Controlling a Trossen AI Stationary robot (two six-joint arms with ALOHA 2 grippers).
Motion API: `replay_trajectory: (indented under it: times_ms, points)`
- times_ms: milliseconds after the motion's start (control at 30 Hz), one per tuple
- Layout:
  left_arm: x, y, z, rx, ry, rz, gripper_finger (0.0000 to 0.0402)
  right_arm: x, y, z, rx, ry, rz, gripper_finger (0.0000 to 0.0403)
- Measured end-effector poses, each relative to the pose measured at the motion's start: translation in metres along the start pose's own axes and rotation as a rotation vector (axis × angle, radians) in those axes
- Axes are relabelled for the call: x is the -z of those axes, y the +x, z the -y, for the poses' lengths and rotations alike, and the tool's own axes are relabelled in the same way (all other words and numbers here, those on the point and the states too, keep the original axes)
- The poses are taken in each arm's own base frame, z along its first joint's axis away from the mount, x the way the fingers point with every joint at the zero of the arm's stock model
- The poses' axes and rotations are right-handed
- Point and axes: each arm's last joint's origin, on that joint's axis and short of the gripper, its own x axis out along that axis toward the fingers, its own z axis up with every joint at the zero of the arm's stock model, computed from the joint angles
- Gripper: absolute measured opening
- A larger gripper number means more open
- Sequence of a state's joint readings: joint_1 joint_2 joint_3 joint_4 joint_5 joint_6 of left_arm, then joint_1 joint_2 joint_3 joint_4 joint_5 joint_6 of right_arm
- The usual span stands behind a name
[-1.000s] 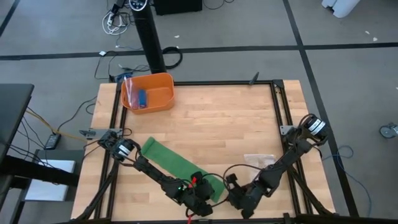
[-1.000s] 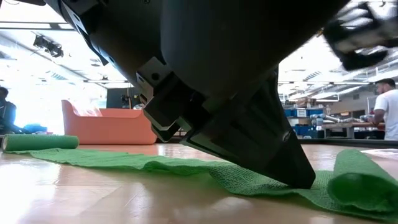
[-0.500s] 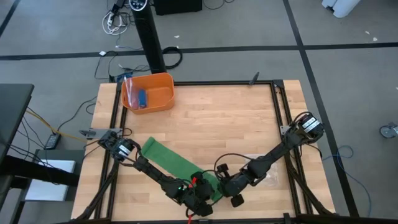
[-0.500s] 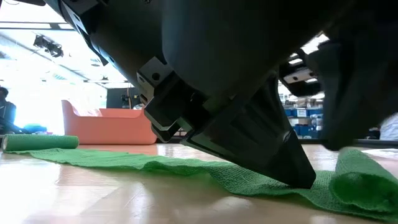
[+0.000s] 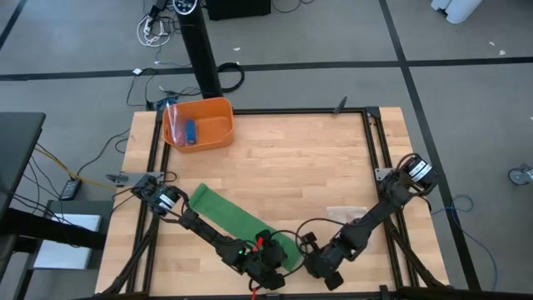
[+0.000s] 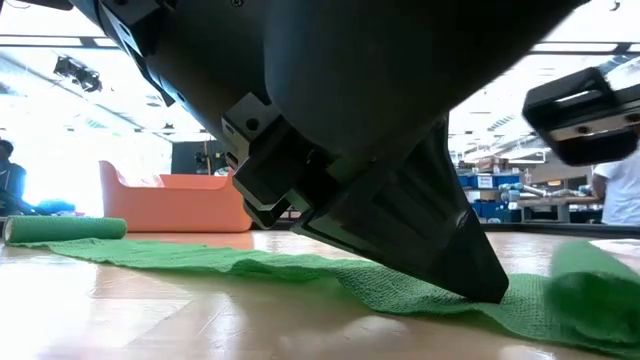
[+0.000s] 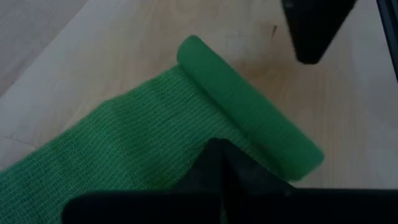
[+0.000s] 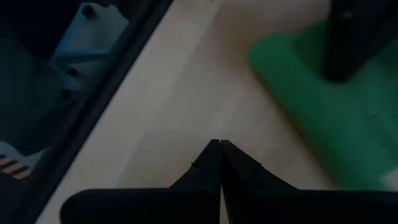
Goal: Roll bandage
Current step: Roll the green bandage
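Bandage (image 5: 237,218) lies flat on your table (image 5: 300,158), a green strip running diagonally from the left edge down toward the near edge, both ends rolled: a small roll (image 6: 65,228) at the far left in the low view, a thicker roll (image 7: 249,115) at the near end. Your left gripper (image 5: 268,268) sits at the near edge, tip down on the strip just behind that thick roll; left wrist view shows its fingers (image 7: 214,165) pressed together to a point, resting on the flat fabric, not pinching it. Low view confirms the tip touching the strip. Your right gripper (image 5: 321,265) is just right of the roll, also at the near edge, close to the left one but apart from the bandage. Right wrist view shows its fingers (image 8: 217,165) pressed together over bare wood, green roll beside them, not touched. Orange bin (image 5: 200,123) stands at the far left corner with a small blue item (image 5: 191,131) inside. Clear plastic bag (image 5: 346,214) lies near the right arm, well apart from the bandage. Person (image 6: 615,195) stands in the room behind, at the right in the low view.
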State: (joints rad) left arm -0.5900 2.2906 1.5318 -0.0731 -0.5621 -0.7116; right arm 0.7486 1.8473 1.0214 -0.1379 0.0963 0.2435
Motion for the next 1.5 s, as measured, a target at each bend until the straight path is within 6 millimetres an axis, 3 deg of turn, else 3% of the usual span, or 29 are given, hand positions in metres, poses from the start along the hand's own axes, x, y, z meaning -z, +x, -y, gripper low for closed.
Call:
replay_trajectory:
  times_ms: [267, 800, 1000, 1500]
  points:
    - [0.0, 0.0, 0.0, -0.001, -0.001, 0.001, 0.0, 0.0, -0.006, -0.012, 0.08, 0.007, 0.044, 0.0007]
    - [0.0, 0.0, 0.0, 0.001, -0.004, 0.005, 0.0, -0.018, -0.003, 0.04, 0.243, 0.128, 0.181, 0.0004]
    - [0.0, 0.0, 0.0, 0.002, -0.005, 0.006, 0.0, -0.005, 0.002, 0.044, 0.245, 0.136, 0.203, 0.0003]
    - [-0.001, 0.0, 0.001, 0.007, -0.01, 0.013, 0.0, -0.006, 0.002, 0.04, 0.234, 0.126, 0.232, 0.0002]
